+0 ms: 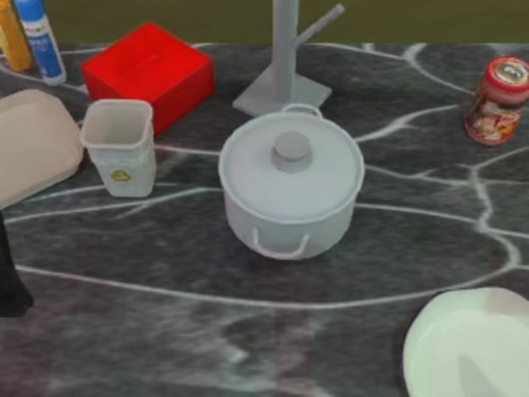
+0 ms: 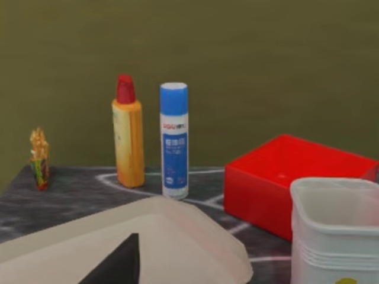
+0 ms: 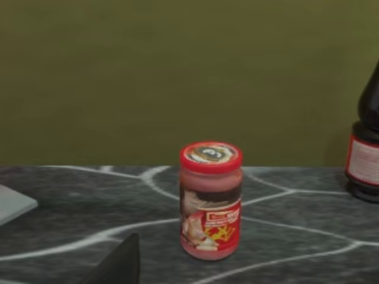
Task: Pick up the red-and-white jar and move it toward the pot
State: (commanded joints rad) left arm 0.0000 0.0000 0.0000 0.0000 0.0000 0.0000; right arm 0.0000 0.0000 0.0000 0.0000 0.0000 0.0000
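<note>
A red-and-white jar (image 1: 499,100) stands upright at the far right of the marbled table (image 1: 248,331), well apart from the pot (image 1: 290,184) at the centre – the pickup has not yet begun. The right arm (image 1: 471,347) looks to be the one to reach for it, its wrist camera already facing the jar; a dark fingertip (image 3: 115,263) shows there, but whether the right gripper is open or closed cannot be told, and the same goes for the left gripper, parked at the left edge. A sound approach would come in level, close on the jar's straight sides below the lid, then carry it left toward the pot without tipping it. The jar is a small glossy cylinder with a red lid and printed label – likely slick under the pads; the pot is broad, matte grey-white, with a knobbed lid and loop handles. Beyond it sit a red box (image 1: 147,73), a white bin (image 1: 121,147) and a grey stand (image 1: 285,78)
</note>
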